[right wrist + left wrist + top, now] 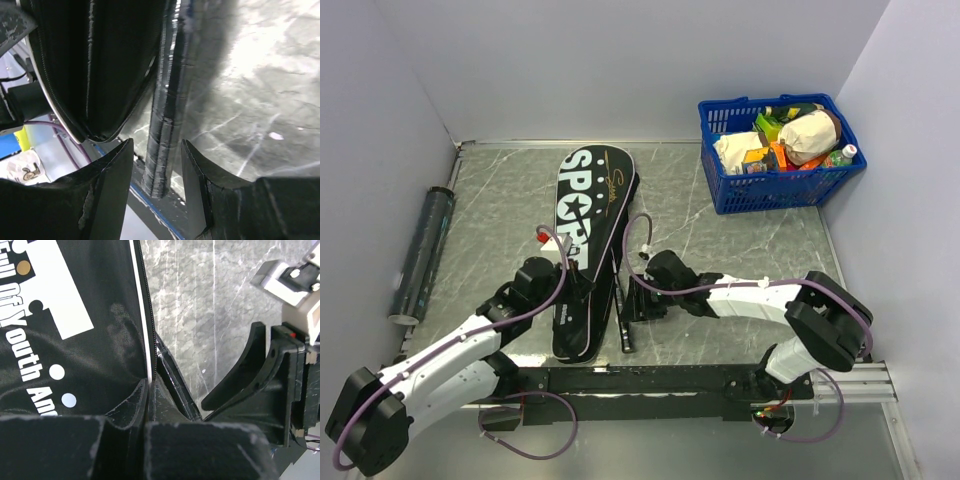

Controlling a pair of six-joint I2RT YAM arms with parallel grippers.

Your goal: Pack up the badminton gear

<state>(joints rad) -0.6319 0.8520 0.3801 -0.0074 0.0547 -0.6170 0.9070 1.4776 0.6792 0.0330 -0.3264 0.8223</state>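
The black bag (588, 225) lettered "SPORT" lies flat mid-table. My left gripper (582, 287) is shut on the bag's right zipper edge (148, 355), pinching the white piping between the fingertips (148, 386). One black-wrapped racket handle sticks out beside the bag's near end; the racket head is hidden. My right gripper (633, 298) is open, its fingers either side of the handle (165, 150) without touching; the bag (100, 65) lies just left of it. My right gripper also shows in the left wrist view (240, 385). The dark tube (421, 255) lies at the far left. No shuttlecocks show.
A blue plastic basket (720, 185) of groceries stands at the back right corner. Grey walls close the table on the left, back and right. The black rail (650, 380) holding the arm bases runs along the near edge.
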